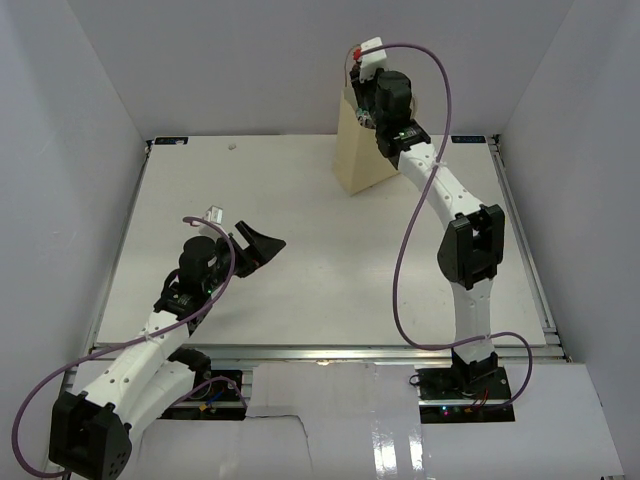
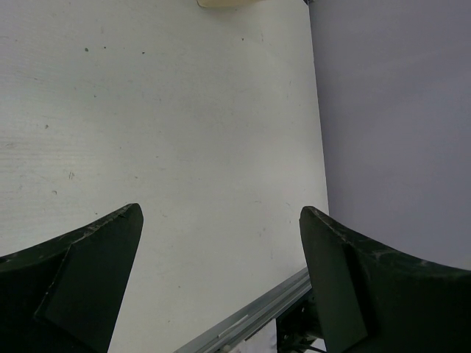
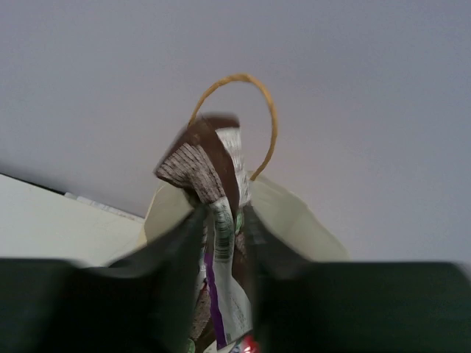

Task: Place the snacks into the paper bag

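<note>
The cream paper bag stands upright at the back of the table. My right gripper is over its mouth. In the right wrist view it is letting go of a bunch of snacks: a dark brown bar and a white and purple packet, held between the bag's walls, with one tan loop handle behind. My left gripper is open and empty, well above the table's left half. In the left wrist view it has only bare table between its fingers.
White enclosure walls stand close round the table on three sides. The table's metal front rail shows just beyond the left gripper. A corner of the bag shows at the top of the left wrist view. A purple cable loops beside the right arm.
</note>
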Controlling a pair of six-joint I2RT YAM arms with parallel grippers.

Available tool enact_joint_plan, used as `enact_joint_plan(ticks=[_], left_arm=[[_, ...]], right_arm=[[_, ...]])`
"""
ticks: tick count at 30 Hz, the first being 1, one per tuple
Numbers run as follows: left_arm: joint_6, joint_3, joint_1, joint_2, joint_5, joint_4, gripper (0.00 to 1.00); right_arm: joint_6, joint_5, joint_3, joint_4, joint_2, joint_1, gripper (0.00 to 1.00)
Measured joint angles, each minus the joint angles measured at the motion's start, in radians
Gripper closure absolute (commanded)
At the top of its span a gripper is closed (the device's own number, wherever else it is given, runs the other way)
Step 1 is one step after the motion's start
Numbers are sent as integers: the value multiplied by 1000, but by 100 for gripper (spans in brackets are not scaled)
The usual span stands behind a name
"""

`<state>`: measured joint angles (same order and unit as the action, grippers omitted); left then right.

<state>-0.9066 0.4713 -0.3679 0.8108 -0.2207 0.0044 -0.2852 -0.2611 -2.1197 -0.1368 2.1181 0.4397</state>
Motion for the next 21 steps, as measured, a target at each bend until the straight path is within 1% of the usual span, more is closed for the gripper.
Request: enact_joint_plan(ticks=[2,3,5,6,8,10,11,14,18,21], left_arm=[[0,0,0,0,0,0,2],[1,0,0,0,0,0,2],[4,0,0,0,0,0,2],[8,0,0,0,0,0,2],[18,0,0,0,-1,-1,2],[31,0,0,0,-1,-1,2],[39,0,0,0,-1,-1,2],[61,5,0,1,-2,-7,2],[83,16,0,2,-3,-22,2],[90,18,0,-3,-5,-32,2]], right_arm=[[-13,-2,44,-6,-4,-1,39],[-18,2,64,-4,-10,-1,25],[-18,35,100,11,-23,-3,13],[-16,68,107,36,-32,-6,1],[-26,165,97,115,-51,-8,10],[-48,314,80,232,-92,-13,10],[-69,411,81,294,-127,-16,10],[-111,637,109,435,-249,-19,10],[-150,852,169,631,-407,-26,10],[-175,976,284,723,-494,-87,10]])
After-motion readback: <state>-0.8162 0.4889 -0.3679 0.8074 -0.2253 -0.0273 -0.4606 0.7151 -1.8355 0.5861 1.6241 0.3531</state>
